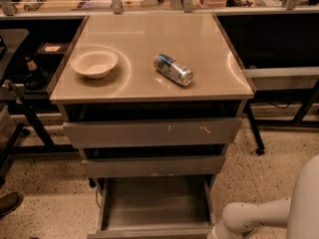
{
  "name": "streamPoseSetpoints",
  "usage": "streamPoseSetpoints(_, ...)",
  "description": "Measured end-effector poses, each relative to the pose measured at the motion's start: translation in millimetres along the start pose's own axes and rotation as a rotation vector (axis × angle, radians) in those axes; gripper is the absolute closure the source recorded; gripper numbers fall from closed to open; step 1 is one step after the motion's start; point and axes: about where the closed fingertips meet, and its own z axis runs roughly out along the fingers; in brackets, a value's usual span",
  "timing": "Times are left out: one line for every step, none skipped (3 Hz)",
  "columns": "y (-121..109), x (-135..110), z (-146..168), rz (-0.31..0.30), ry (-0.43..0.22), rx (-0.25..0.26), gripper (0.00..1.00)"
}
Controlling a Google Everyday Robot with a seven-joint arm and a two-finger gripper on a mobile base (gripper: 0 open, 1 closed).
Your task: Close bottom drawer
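Note:
The bottom drawer is the lowest and narrowest of three grey drawers. It is pulled out far toward me, and its shallow grey tray is bare. Its front edge lies at the bottom border of the view. The middle drawer and the top drawer, which has white scratch marks, stand out only slightly. My white arm comes in from the lower right and ends by the drawer's right front corner. My gripper is below the frame edge and out of view.
On the cabinet top sit a white bowl at the left and a can lying on its side. Dark desks and table legs flank the cabinet. A shoe shows at the lower left on the speckled floor.

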Motion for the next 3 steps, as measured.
streamPoseSetpoints(-22.8, -10.2, 26.2, 0.061, -0.057, -0.001, 1.0)
streamPoseSetpoints(-46.0, -23.2, 46.8, 0.111, -0.115, 0.018, 1.0)
streamPoseSetpoints(-61.8, -29.1, 68.2, 0.15, -0.132, 0.024, 1.0)
